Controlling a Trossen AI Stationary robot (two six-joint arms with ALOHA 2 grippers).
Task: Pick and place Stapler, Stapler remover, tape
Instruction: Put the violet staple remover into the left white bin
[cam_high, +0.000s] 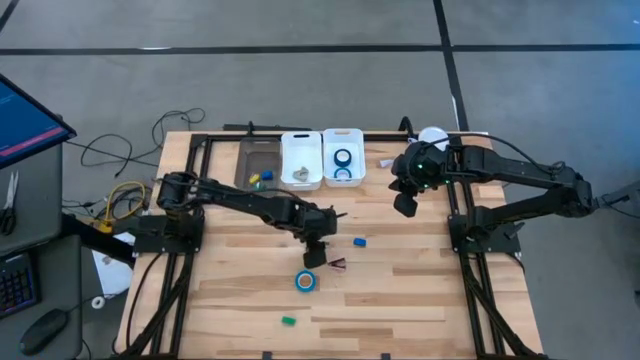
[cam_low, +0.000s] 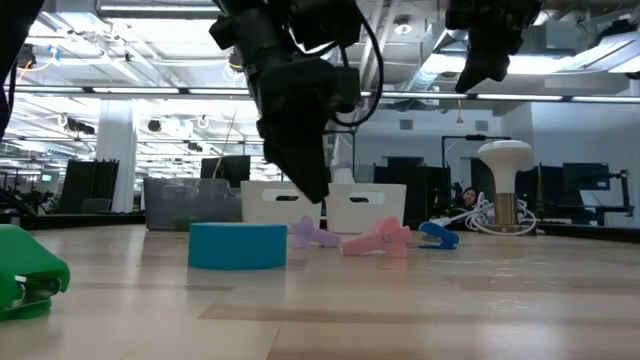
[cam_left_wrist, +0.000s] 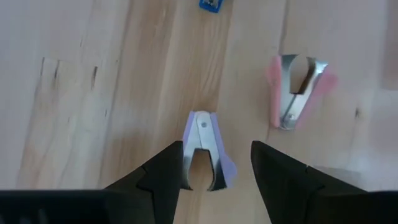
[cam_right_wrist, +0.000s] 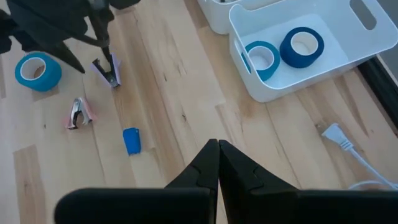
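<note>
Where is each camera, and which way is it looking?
High view: above the table, looking straight down on both arms, the bins and a tape roll.
Low view: at tabletop height, looking level across; the left gripper comes in from above.
Left wrist view: its open fingers straddle the purple staple remover.
Right wrist view: the shut right gripper over the table.
Shared: both wrist views show the pink staple remover.

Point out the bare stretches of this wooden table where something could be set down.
Bare: the wooden table right of the small blue block, and the left side beside the small green stapler. Crowded: mid-table, where the left gripper straddles the purple staple remover beside the pink staple remover and blue tape roll.
</note>
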